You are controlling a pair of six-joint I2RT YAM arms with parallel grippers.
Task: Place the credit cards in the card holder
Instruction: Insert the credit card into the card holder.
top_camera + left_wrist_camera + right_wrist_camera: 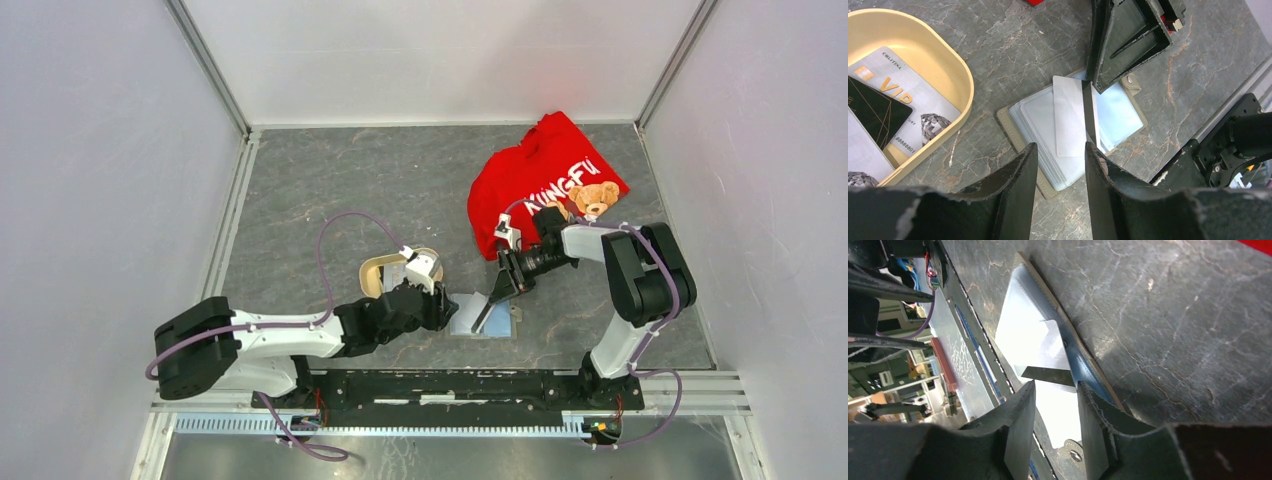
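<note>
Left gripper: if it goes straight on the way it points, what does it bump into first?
Most likely the pale card lying on the open card holder. The left gripper aims its open, empty jaws right at it. How far off it is, I cannot tell.

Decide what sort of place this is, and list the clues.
Probably a robot test cell: a left arm and right arm bolted at the table edge, plain white walls around it, and props: a red shirt, tray and card holder.
</note>
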